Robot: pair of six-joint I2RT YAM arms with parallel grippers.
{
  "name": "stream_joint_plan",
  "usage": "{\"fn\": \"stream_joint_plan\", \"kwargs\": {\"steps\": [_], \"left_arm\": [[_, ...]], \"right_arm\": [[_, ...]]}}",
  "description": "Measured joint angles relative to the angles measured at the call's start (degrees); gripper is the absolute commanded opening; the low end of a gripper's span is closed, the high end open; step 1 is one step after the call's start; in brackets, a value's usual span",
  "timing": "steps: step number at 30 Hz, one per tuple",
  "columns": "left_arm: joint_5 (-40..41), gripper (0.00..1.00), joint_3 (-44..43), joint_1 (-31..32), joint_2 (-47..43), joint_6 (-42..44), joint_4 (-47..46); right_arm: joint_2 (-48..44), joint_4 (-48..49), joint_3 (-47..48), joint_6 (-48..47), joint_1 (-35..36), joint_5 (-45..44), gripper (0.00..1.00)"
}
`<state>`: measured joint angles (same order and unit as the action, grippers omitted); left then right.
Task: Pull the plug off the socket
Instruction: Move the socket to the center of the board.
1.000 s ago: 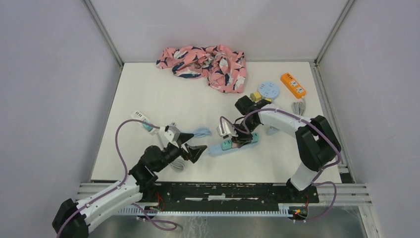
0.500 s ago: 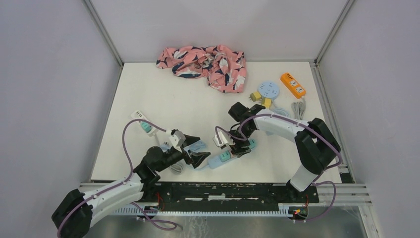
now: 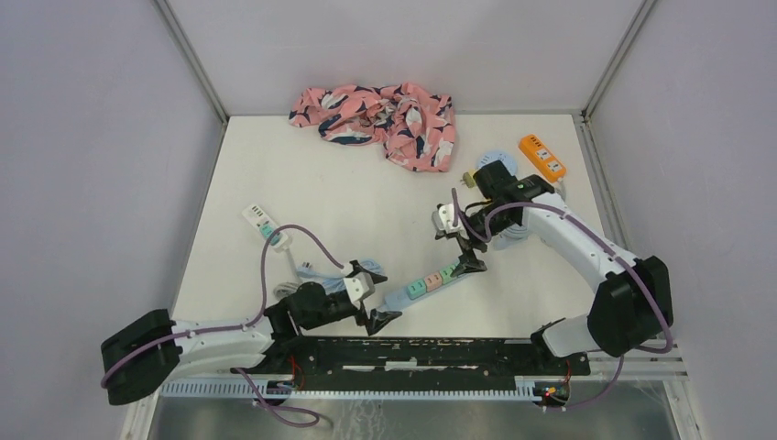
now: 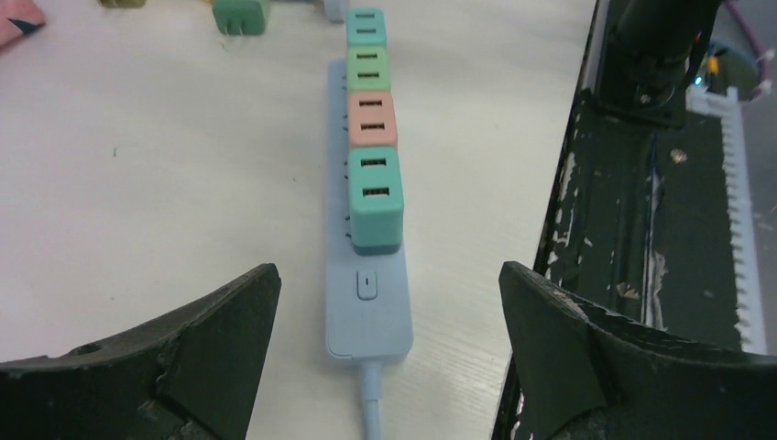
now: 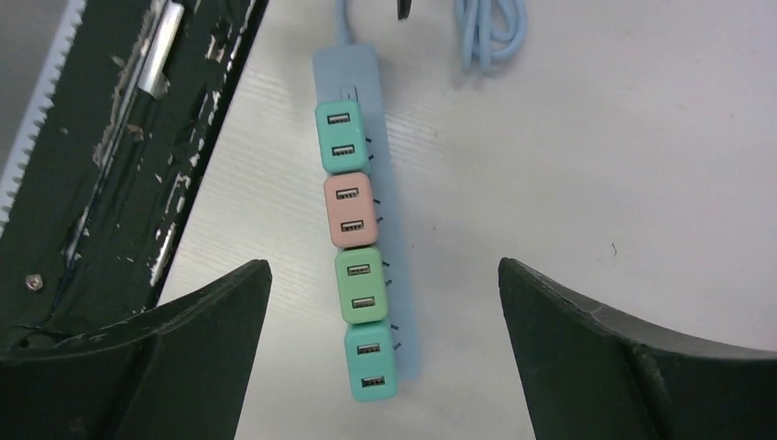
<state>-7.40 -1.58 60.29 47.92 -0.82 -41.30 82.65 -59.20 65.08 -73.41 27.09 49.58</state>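
A light-blue power strip (image 3: pixel 403 298) (image 4: pixel 369 316) (image 5: pixel 360 64) lies near the table's front edge. Plugged into it in a row are a teal plug (image 4: pixel 374 199) (image 5: pixel 338 137), a pink one (image 4: pixel 371 119) (image 5: pixel 349 211), a green one (image 4: pixel 367 69) (image 5: pixel 359 286) and another teal one (image 4: pixel 366 26) (image 5: pixel 371 361). My left gripper (image 3: pixel 377 295) (image 4: pixel 387 275) is open, its fingers either side of the strip's switch end without touching it. Over the far end hangs my right gripper (image 3: pixel 467 247) (image 5: pixel 385 266), open and empty. A loose green plug (image 4: pixel 240 16) lies beside the strip.
The strip's blue cable coil (image 3: pixel 353 270) (image 5: pixel 495 32) lies left of it. A white strip (image 3: pixel 261 220) sits at the left. At the back are a pink cloth (image 3: pixel 380 110), an orange strip (image 3: pixel 541 156) and a round blue socket (image 3: pixel 495 165). The black rail (image 4: pixel 641 229) borders the front edge.
My right gripper has opened wide and lifted back off the strip's far end. The left arm swung toward the front edge, to the strip's switch end. The strip shifted slightly nearer.
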Motion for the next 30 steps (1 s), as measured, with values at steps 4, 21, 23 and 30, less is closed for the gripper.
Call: {"fn": "stream_joint_plan", "kwargs": {"steps": [4,21,23,30], "left_arm": [[3.4,0.96,-1.1,2.8,6.7,4.4,-0.5],[7.1,0.87,-8.2,4.7,29.0,10.3,-9.9],[7.1,0.87,-9.1,4.7,31.5,10.3,-11.5],[6.9,0.8,-11.2,4.7,39.4,10.3,-16.2]], "right_arm": [[-1.0,-3.5,0.0,-2.7,-3.6,7.6,1.0],[1.0,-4.8,-3.8,-10.9,-4.1,5.8,0.9],[1.0,-4.5,-3.8,-10.9,-4.1,5.5,0.9],[1.0,-3.5,-4.1,-10.9,-4.1,3.4,0.86]]}}
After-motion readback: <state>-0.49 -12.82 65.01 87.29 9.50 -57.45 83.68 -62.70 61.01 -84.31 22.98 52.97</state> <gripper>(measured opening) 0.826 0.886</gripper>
